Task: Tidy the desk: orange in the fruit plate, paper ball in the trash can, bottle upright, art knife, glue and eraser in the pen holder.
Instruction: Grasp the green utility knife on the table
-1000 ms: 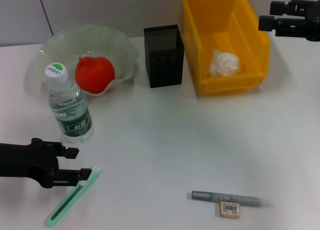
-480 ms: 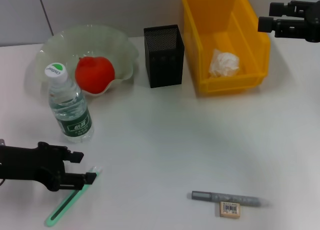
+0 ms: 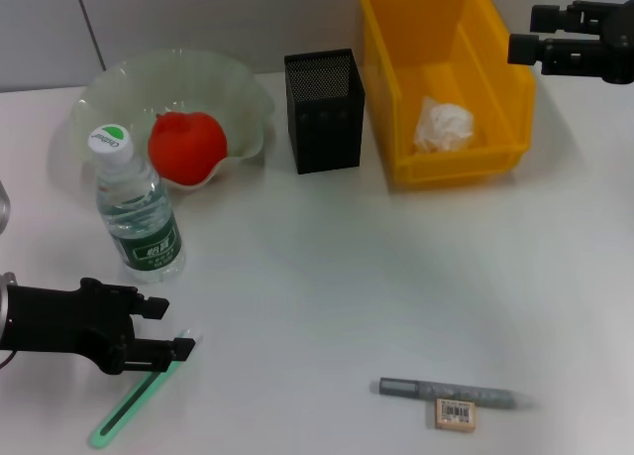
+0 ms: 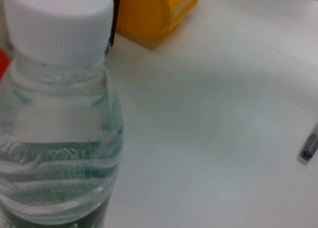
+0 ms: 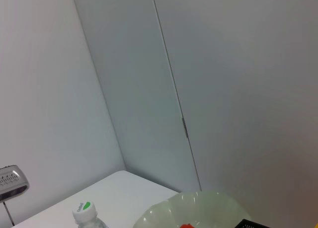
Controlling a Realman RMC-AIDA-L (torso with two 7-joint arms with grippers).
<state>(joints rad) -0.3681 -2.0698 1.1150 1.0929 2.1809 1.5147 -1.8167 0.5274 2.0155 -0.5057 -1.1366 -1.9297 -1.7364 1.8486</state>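
Note:
The orange lies in the pale green fruit plate. In the yellow trash can rests the paper ball. The bottle stands upright and fills the left side of the left wrist view. Between plate and bin stands the black mesh pen holder. A green art knife lies at the front left; my left gripper is open, its lower finger over the knife's far end. A grey glue pen and the eraser lie at the front right. My right gripper hovers open beside the bin.
The wall rises just behind the plate and the trash can. Bare white tabletop stretches across the middle. The right wrist view shows the wall, the bottle cap and the plate rim.
My left gripper has slid a little toward the table's front and to the right, so its lower finger now covers the knife's end. The right gripper has barely moved.

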